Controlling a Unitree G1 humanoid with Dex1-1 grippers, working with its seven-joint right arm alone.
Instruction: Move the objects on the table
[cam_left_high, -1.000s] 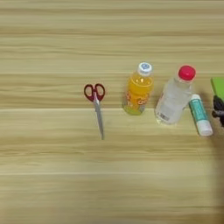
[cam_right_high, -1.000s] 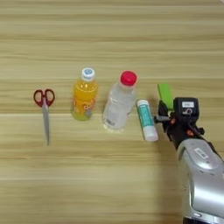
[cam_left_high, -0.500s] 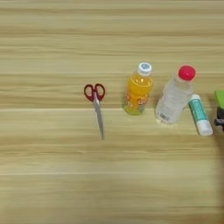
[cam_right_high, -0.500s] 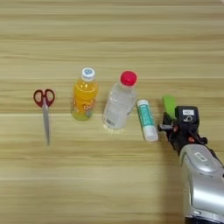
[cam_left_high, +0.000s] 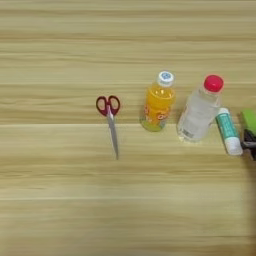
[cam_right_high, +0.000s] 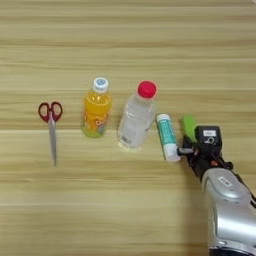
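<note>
Four objects stand in a row on the table (cam_right_high: 125, 45): red-handled scissors (cam_right_high: 50, 125), an orange juice bottle (cam_right_high: 96, 107), a clear bottle with a red cap (cam_right_high: 136, 117) and a teal-and-white glue stick (cam_right_high: 167, 136). Right of the glue stick lies a flat light-green block (cam_right_high: 188, 127). My right gripper (cam_right_high: 193, 146) is shut on its near end, with the black head covering that end. The silver forearm (cam_right_high: 227, 210) comes in from the bottom right. The left eye view shows only the block's edge (cam_left_high: 249, 120) and a bit of the gripper (cam_left_high: 249, 143).
The glue stick lies just left of the green block, and the gripper reaches its white near end. Both bottles stand upright close together. The scissors lie closed, blades pointing toward me. Bare wood stretches across the far side, the left and the near side of the table.
The gripper has drawn back toward me, and the green block has slid with it toward the near edge. The bottles, glue stick and scissors have not moved.
</note>
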